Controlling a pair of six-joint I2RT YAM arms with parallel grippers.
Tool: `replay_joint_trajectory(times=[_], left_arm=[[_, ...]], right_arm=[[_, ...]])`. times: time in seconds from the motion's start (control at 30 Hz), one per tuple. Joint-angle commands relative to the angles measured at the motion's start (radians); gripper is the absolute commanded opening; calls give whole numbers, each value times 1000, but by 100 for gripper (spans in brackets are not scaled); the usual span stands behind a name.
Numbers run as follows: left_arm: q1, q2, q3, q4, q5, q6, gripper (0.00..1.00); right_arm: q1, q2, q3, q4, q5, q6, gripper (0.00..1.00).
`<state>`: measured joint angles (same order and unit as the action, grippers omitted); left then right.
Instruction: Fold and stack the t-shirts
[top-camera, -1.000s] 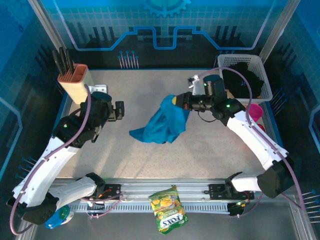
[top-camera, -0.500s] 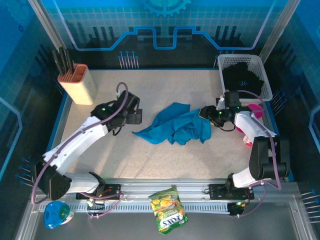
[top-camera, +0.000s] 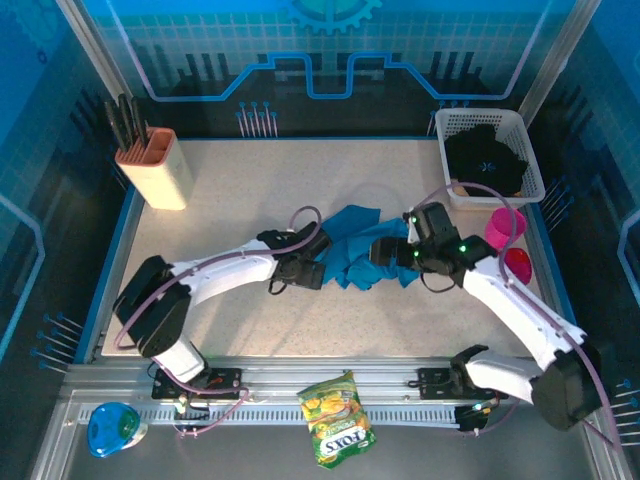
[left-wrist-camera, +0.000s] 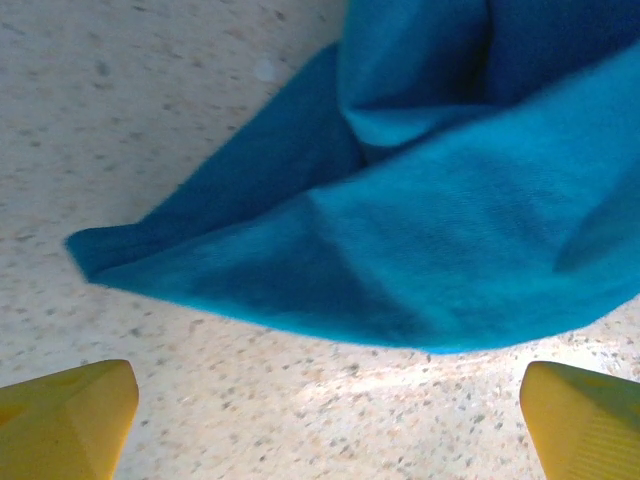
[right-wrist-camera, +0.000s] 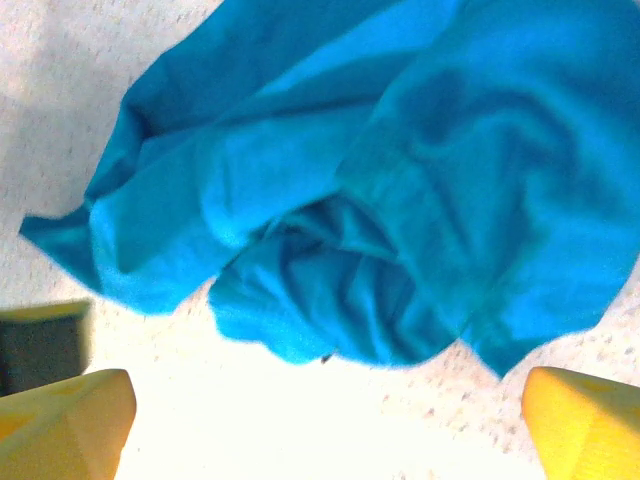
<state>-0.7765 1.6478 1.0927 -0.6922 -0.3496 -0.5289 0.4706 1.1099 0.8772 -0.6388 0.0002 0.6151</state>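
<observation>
I see both arms stretched low toward mid-table, left gripper (top-camera: 308, 265) and right gripper (top-camera: 388, 252) flanking the crumpled teal-blue fabric t-shirt (top-camera: 352, 228), both spread wide, grasping nothing.

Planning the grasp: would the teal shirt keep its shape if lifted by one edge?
Probably not: the teal t-shirt lies crumpled in soft folds, so it would likely hang limp. Its thin edge rests flat on the table, so a push would probably bunch it rather than slide it whole.
</observation>
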Motion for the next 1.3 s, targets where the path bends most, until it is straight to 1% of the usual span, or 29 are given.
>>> replay_joint_trajectory(times=[0.0, 0.07, 0.1, 0.17, 0.27, 0.33, 0.4, 0.43, 0.57, 0.67, 0.77, 0.87, 0.93, 1.1, 1.17, 1.27], left_arm=[[-11, 66, 26, 60, 1, -19, 99], [-12, 103, 43, 71, -28, -16, 99], [-12, 117, 47, 76, -48, -13, 97], [-13, 128, 48, 87, -86, -13, 91], [-12, 106, 22, 124, -102, -9, 67], [-13, 80, -3, 152, -93, -2, 28], [-12, 57, -25, 170, -81, 7, 7], [-14, 45, -35, 173, -82, 6, 0], [-15, -7, -74, 190, -81, 8, 0], [-15, -52, -95, 200, -82, 8, 0], [-14, -83, -105, 197, -93, 10, 0], [-14, -101, -114, 201, -99, 13, 0], [-14, -105, -119, 201, -101, 12, 0], [-14, -126, -127, 200, -100, 10, 0], [-14, -144, -130, 194, -105, 10, 0], [-14, -178, -131, 173, -120, 12, 0]], right_arm=[[76, -10, -84, 0, 55, 170, 96], [129, 12, -107, 51, 68, 226, 94], [152, 33, -110, 68, 81, 249, 92], [184, 82, -102, 103, 100, 279, 90], [222, 157, -78, 151, 132, 320, 87], [245, 207, -62, 188, 146, 344, 87], [269, 254, -41, 214, 157, 362, 87], [283, 280, -28, 221, 166, 374, 87], [326, 369, 11, 238, 203, 412, 87], [340, 420, 46, 244, 238, 440, 84], [354, 460, 76, 234, 298, 455, 80], [361, 501, 112, 205, 367, 461, 74], [361, 531, 131, 186, 406, 470, 68], [361, 567, 150, 159, 491, 499, 48], [355, 566, 152, 149, 521, 494, 37], [335, 537, 149, 134, 543, 471, 15]])
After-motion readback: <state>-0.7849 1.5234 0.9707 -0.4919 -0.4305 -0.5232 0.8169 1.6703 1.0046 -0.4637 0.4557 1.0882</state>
